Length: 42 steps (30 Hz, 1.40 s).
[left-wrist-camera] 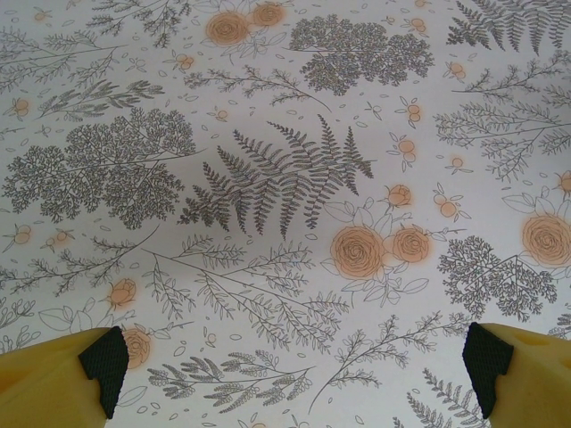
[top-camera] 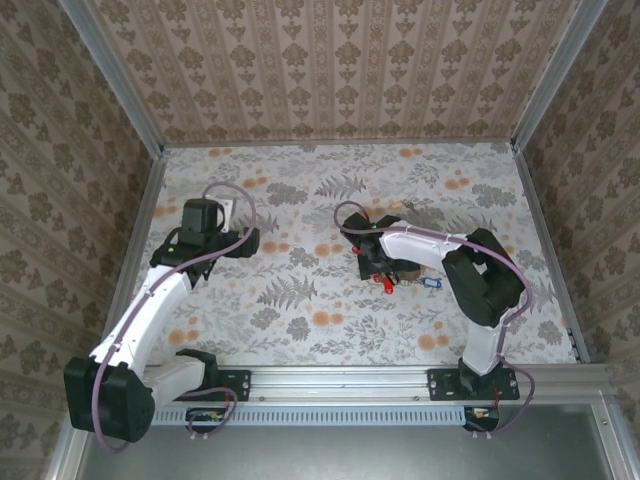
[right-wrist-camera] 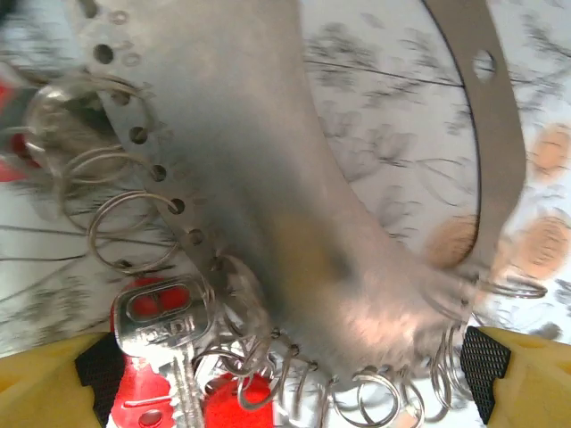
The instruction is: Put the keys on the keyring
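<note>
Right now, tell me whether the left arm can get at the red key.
Probably not easily: the left arm holds its open jaws over bare tablecloth well to the left, while the right arm stands right over the red key, crowding any approach.

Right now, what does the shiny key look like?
The key is shiny silver metal. It has a rounded head with two slots and a grooved blade pointing down the right wrist view. It lies flat on red plastic, beside small wire rings, between the fingers of the open right gripper.
</note>
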Tool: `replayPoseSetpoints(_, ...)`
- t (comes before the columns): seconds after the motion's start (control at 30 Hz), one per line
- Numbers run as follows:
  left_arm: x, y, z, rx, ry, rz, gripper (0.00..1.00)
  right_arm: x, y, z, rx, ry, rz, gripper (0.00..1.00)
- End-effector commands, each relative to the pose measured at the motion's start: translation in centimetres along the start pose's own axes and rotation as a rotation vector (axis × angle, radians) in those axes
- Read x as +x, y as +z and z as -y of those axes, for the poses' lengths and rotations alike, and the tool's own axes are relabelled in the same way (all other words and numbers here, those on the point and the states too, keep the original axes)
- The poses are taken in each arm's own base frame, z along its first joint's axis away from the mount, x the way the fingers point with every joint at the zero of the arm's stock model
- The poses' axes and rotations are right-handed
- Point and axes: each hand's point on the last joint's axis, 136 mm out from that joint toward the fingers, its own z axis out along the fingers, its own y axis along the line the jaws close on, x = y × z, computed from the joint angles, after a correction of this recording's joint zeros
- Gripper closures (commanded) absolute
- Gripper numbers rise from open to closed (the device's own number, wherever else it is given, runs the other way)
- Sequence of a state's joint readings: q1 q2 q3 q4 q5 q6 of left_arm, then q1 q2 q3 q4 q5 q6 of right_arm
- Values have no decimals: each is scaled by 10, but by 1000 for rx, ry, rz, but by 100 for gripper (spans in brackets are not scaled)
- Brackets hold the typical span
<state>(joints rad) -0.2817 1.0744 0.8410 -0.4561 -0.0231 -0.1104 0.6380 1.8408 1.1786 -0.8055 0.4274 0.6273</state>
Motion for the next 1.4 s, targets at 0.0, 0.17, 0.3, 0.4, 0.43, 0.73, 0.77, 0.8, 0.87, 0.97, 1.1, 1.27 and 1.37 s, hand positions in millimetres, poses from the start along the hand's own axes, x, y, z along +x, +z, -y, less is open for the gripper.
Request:
replayPoseSetpoints(0.0,-1,2,5,6,8,5,0,23,-8,60,196,58,-6,0)
replayPoseSetpoints(0.17,0,2,6,8,14,3,0,41,-6,104,218,210,-47,0)
replayPoseSetpoints(0.3,0,2,9,12,25,0,0,36,1,115,96,318,-72,0)
replayPoseSetpoints(0.4,1,2,11,12,34,-3,0,14,-16,105,-12,279,-11,1)
replayPoseSetpoints(0.43,2,3,11,9,38,-6,0,7,-23,97,-75,267,2,4)
replayPoseSetpoints(0.73,2,4,12,0,56,-11,0,-11,-43,2,-553,196,-29,80)
replayPoseSetpoints(0.77,2,4,12,0,56,-11,0,-9,-42,-5,-575,188,-44,82)
replayPoseSetpoints(0.8,3,4,12,-1,60,-14,0,-6,-39,-10,-587,189,-57,78)
replayPoseSetpoints(0.87,3,3,13,-3,66,-15,0,-3,-31,-9,-556,203,-75,61)
replayPoseSetpoints(0.97,3,3,14,-3,77,-16,0,2,-16,-2,-478,184,-92,62)
replayPoseSetpoints(1.1,4,4,15,-4,87,-19,0,15,2,-7,-459,165,-142,70)
replayPoseSetpoints(1.27,5,5,16,-9,94,-28,0,37,30,37,-159,217,-245,93)
replayPoseSetpoints(1.37,5,5,17,-6,98,-30,0,45,35,45,-113,216,-264,93)
